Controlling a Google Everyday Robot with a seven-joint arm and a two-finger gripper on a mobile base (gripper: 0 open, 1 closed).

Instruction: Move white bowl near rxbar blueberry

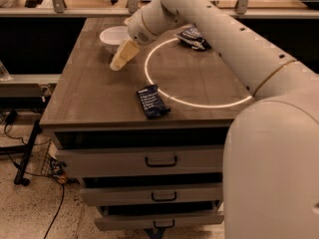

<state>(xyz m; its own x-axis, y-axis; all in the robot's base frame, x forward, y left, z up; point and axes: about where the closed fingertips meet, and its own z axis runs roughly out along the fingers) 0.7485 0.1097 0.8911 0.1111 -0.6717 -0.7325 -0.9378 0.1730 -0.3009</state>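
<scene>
Presently, white bowl [113, 35] sits at far left of desk [89, 93], well apart from rxbar blueberry [153, 101] near front edge. Gripper [115, 65] just beside bowl, pointing down; jaws are wide apart

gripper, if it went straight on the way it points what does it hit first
Most likely the bare table top. The gripper hangs just in front of the white bowl, angled down and leftward in the picture; nothing else lies in that line, though depth is unclear.
</scene>
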